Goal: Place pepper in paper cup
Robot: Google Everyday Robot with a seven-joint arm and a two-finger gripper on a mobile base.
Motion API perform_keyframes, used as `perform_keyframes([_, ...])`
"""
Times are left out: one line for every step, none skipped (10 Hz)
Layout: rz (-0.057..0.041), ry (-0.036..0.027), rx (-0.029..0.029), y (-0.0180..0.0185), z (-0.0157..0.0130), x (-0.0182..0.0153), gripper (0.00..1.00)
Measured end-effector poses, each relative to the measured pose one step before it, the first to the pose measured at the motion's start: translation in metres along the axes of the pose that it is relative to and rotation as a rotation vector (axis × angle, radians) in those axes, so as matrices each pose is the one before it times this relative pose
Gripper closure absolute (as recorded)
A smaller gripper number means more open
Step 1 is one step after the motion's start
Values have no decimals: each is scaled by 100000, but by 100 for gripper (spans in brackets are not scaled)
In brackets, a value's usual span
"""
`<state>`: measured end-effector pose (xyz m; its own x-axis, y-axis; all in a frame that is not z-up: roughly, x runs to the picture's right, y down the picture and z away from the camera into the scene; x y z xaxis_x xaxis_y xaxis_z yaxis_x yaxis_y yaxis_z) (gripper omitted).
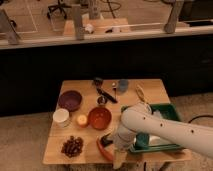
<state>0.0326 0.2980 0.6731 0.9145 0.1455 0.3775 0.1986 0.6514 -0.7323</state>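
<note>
At the front edge of the wooden table (55,155) the gripper (117,154) hangs low at the end of the white arm (165,132), which bends in from the tray side. The gripper is open. The pepper (103,148) lies flat on the tabletop just beside the gripper, on the side toward the pile of dark red-brown pieces (73,146). I cannot tell whether pepper and gripper touch. The pile sits near the same front edge, apart from the pepper.

1 row farther back stands the paper cup (61,117), white and upright, behind the pile and well apart from both the pepper and the gripper. Just beside the cup is a small yellow-orange round object (81,120), and next to that an orange bowl (99,118), which stands between the cup and the arm. On the other side of the arm a green tray (167,111) takes up that end of the table, partly hidden by the arm.

Farther back again are a purple bowl (70,100), a small metal cup (102,101) and a black utensil (106,94) lying at a slant. Near the far edge stands a small blue-grey cup (122,86).

Beyond the table runs a dark wall with a pale rail (45,41) along its top.
</note>
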Motion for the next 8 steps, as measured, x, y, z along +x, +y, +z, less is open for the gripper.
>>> perform_keyframes([972, -1215, -303, 211, 466, 305, 20])
perform_keyframes([293, -1214, -363, 278, 464, 323, 20])
perform_keyframes([50, -484, -114, 206, 401, 227, 20])
perform_keyframes([-313, 90, -12, 196, 424, 165, 20])
perform_keyframes([-106, 459, 249, 164, 492, 78, 20])
perform_keyframes([-107, 206, 54, 50, 504, -6, 20])
perform_keyframes([290, -139, -73, 3, 470, 132, 20])
perform_keyframes([836, -707, -211, -16, 694, 289, 20])
